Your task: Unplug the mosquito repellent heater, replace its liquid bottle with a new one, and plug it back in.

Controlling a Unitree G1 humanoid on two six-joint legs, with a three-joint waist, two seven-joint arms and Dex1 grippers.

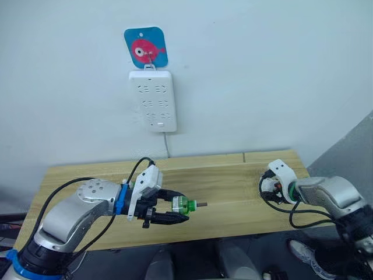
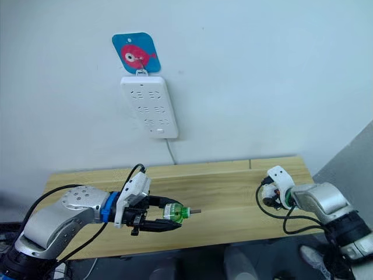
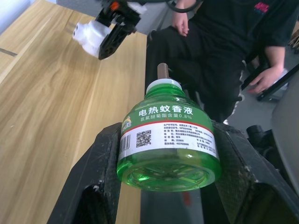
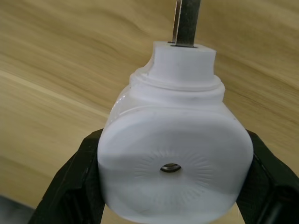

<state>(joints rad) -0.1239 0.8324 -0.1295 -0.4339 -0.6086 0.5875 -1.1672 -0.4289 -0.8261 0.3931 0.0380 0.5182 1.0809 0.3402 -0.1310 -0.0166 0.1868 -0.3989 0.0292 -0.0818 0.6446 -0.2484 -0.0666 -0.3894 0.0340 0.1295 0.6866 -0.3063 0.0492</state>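
Observation:
My left gripper [image 1: 178, 210] is shut on a green liquid bottle [image 1: 185, 205] and holds it on its side well above the table's front middle. The bottle's wick points right, toward the other arm. In the left wrist view the bottle [image 3: 168, 140] shows a white label and sits between both fingers. At the table's right end, my right gripper [image 1: 269, 189] is shut on the mosquito repellent heater [image 4: 173, 158], a white rounded unit with a small round hole and a metal prong [image 4: 187, 21]. The heater [image 3: 88, 35] hangs a little above the wood.
A white power strip [image 1: 152, 99] hangs on the wall from a blue fish hook [image 1: 145, 48], its cord running down behind the wooden table [image 1: 227, 175]. A person in black [image 3: 224, 46] sits close beyond the table's front edge.

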